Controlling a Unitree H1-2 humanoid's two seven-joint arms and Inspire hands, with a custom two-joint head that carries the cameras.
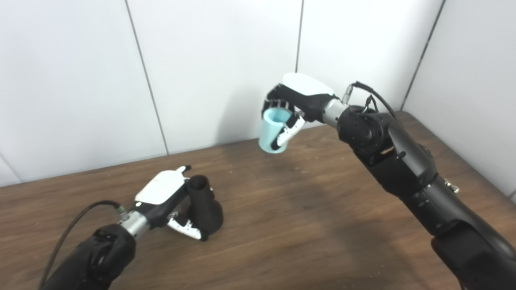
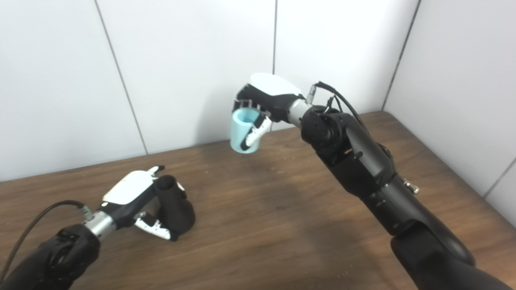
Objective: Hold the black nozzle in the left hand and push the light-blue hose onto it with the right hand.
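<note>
White wall panels stand behind a dark wooden table (image 1: 282, 209). The left robot hand (image 1: 169, 201) sits low at the table, its fingers wrapped round the black nozzle (image 1: 205, 207), whose open neck tilts up and toward the wall. The right robot hand (image 1: 296, 102) is raised well above the table, closed round the light-blue hose (image 1: 274, 131), a short piece held upright with one open end up.

Both parts look to be gripped, so the picking-up seems done. Hose and nozzle are well apart; bringing them together, lining up the hose's bore with the neck and pushing it on are left.

The right eye view shows more table beyond the right arm; otherwise the two views agree.
</note>
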